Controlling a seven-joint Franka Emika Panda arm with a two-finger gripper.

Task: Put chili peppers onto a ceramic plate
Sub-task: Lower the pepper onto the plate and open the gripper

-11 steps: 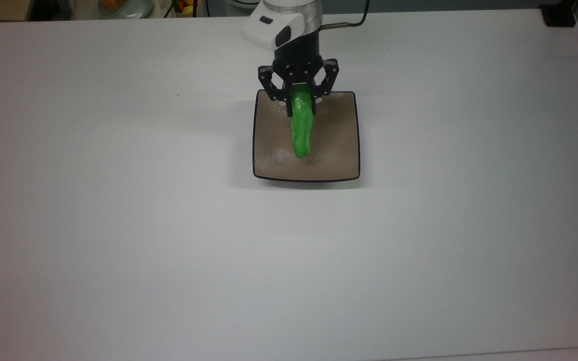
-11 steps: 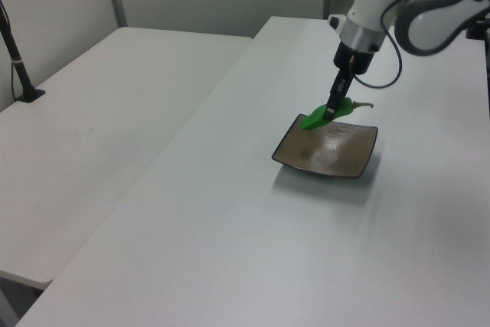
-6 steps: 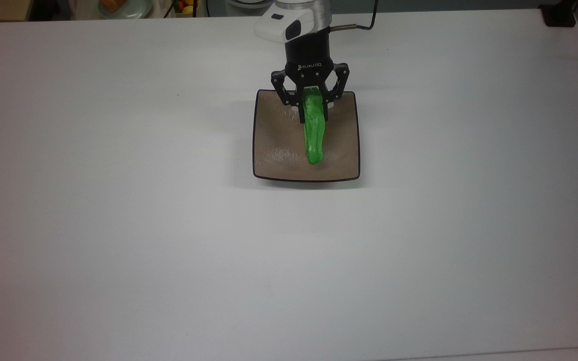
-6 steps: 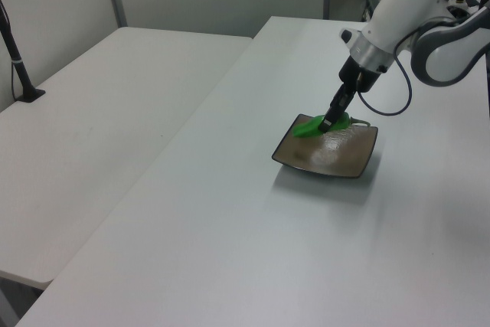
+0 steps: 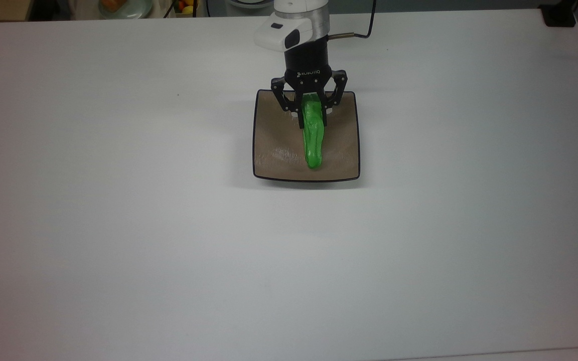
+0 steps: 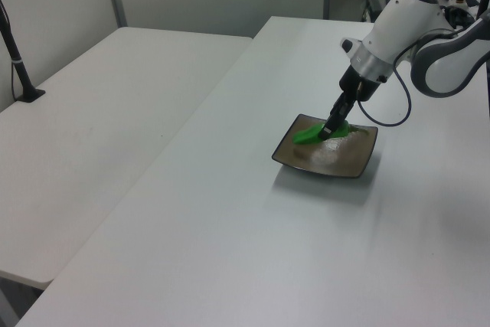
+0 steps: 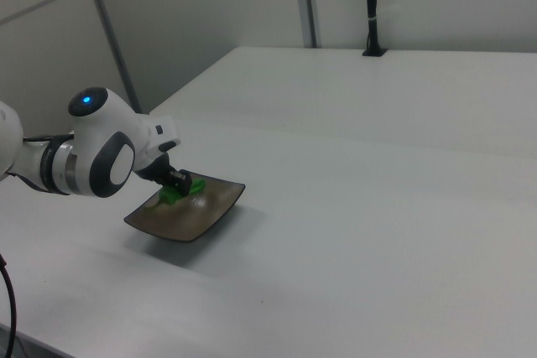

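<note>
The chili pepper, bright green and long, lies lengthwise down the middle of the square tan-brown ceramic plate. Its tip reaches near the plate's front edge in the top view. My gripper is tilted low over the plate's far edge and is shut on the pepper's stem end. From the left view, the pepper slopes down from the gripper onto the plate. From the right view, the gripper's fingers hide only the middle of the pepper on the plate.
The plate stands on a wide white table. A black clamp sits at the table's far right corner in the top view. A second white table with a black post stands at the left view's left.
The gripper has shifted a little toward the top view's right and come down. The pepper has lowered with it, from hanging above the plate to lying along it.
</note>
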